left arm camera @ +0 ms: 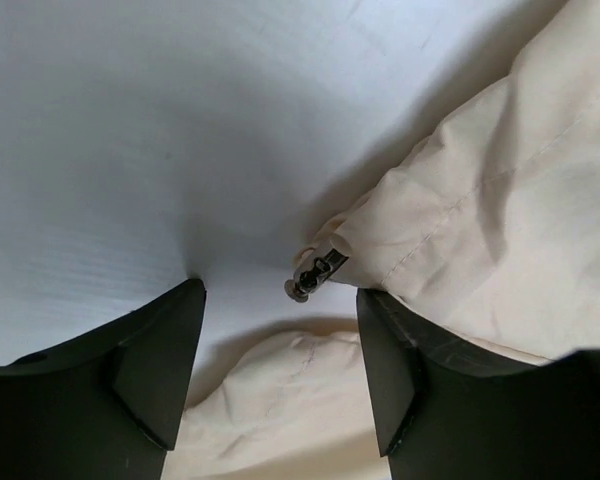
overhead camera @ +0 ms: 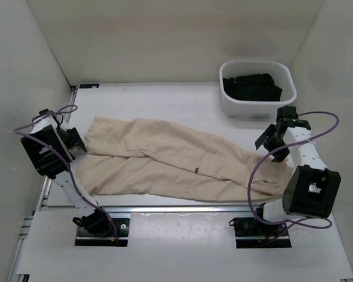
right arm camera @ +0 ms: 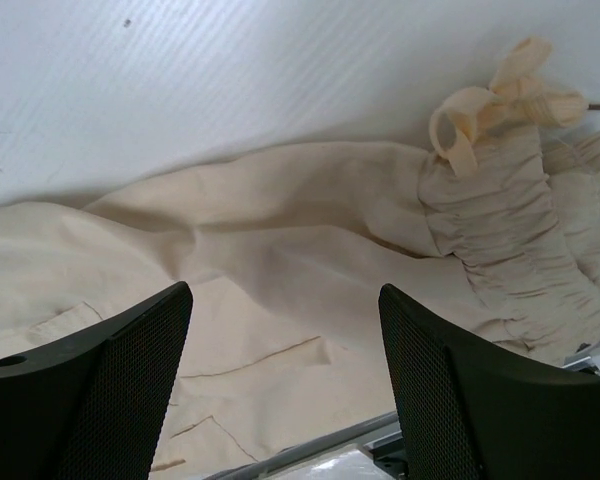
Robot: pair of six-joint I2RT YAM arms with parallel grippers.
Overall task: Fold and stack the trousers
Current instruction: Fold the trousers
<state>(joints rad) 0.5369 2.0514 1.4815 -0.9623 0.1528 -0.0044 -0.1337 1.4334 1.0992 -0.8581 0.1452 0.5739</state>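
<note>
Looking outward from the arm bases: the trousers (overhead camera: 176,161) are spread across the near half of the table (overhead camera: 165,100). Their long axis runs roughly 9 o'clock to 3 o'clock in the top view. The leg ends are on the left and the gathered waistband (right arm camera: 500,230) is down at the right, almost at the near edge.

Each arm has its own end, which is the bit that matters. The right pincer (overhead camera: 272,147) hangs over the waist end with its fingers spread wide and nothing in them. From its wrist camera the waistband sits off at about 2 o'clock, not between the fingers. The left pincer (overhead camera: 76,143) is parked at the leg hems, also spread wide and gripping nothing. A little cord toggle (left arm camera: 315,272) on the hem pokes out just ahead of the gap, and the cloth lies to 3 o'clock of it (some is under the gap too).

My guess is the next fold goes along that long axis, one end carried over to the other.

Further back at 1 o'clock, a white basket (overhead camera: 253,110) holds black garments (overhead camera: 251,85), well apart from the trousers.
</note>
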